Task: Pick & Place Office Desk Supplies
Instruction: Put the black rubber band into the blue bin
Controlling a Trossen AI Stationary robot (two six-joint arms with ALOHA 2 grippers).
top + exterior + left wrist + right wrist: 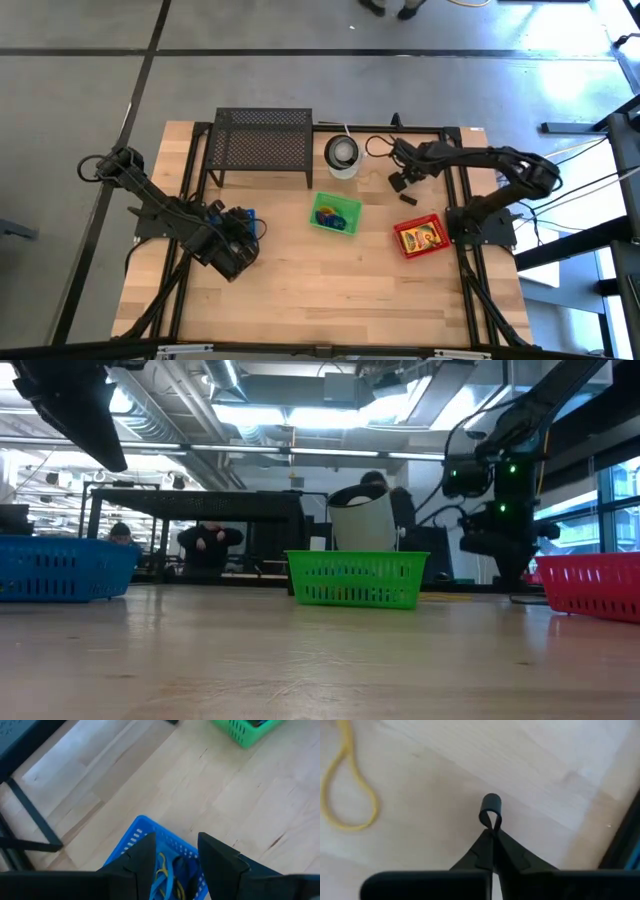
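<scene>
Black clip (491,809) sits pinched at the very tips of the right gripper (493,831), whose fingers are closed tight on it, its loop pointing straight out past them, close above the bench (300,290) near the far right corner. Red basket (420,238) lies nearest this arm; left gripper (175,857) hangs part-open over the blue basket (145,832).

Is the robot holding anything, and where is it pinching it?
The right tool pinches a small black loop-shaped clip by its base, the loop sticking out. The left tool holds nothing.
</scene>
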